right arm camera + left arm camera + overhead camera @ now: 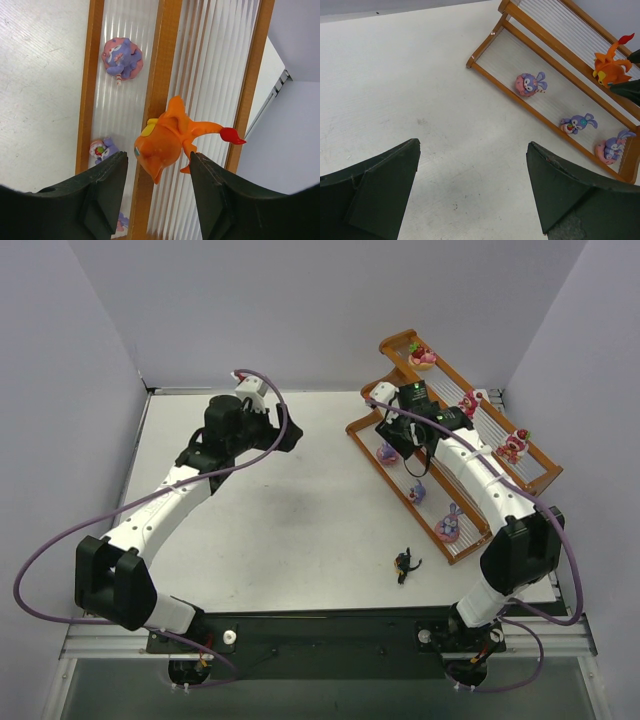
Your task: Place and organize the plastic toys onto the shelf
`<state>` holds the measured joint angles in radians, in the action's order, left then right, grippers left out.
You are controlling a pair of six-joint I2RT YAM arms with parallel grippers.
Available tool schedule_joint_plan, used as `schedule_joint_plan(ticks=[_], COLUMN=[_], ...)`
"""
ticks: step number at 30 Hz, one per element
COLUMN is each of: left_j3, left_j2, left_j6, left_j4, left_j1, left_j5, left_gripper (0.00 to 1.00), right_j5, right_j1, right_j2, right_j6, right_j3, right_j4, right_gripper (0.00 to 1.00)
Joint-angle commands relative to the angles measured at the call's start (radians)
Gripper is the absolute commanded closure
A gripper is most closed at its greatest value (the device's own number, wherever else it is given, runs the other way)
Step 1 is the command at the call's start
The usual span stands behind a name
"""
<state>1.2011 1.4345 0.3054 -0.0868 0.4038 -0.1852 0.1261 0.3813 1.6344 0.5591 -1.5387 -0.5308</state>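
The shelf (372, 456) stands at the far right, angled. Three pink-red bear toys (468, 402) sit on its top tier and three purple toys (417, 492) on its bottom tier. My right gripper (400, 420) hovers over the middle tier, jaws open. In the right wrist view the orange toy (165, 137) lies between and just beyond my fingertips (159, 155), on the middle tier by the rim (160, 60); a gap shows at the left finger. The black winged toy (404, 563) lies on the table in front of the shelf. My left gripper (290, 435) is open and empty.
The left wrist view shows bare white table under my left gripper (473, 144), the shelf's near end (487, 44), the purple toys (531, 83) and the orange toy (610, 67). Grey walls close in the table on three sides.
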Motion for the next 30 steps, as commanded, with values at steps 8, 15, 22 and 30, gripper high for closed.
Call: schedule_joint_plan(ticks=[8, 15, 22, 30], left_j3=[-0.008, -0.015, -0.015, -0.02], left_j2=[-0.017, -0.017, -0.017, -0.02], left_j6=[0.018, 0.026, 0.029, 0.031], left_j4=[0.042, 0.048, 0.05, 0.05], left_j1=[-0.026, -0.04, -0.048, -0.057], left_j5=[-0.04, -0.053, -0.062, -0.071], left_gripper=[0.03, 0.03, 0.03, 0.03], right_j5=[0.046, 0.076, 0.092, 0.069], right_j1=[0.008, 0.005, 0.007, -0.007], right_j2=[0.041, 0.051, 0.064, 0.068], right_j6=[0.021, 0.015, -0.024, -0.105], right_j3=[0.04, 0.057, 0.035, -0.041], right_j4=[0.025, 0.043, 0.04, -0.015], right_gripper=[0.48, 0.5, 0.66, 0.81])
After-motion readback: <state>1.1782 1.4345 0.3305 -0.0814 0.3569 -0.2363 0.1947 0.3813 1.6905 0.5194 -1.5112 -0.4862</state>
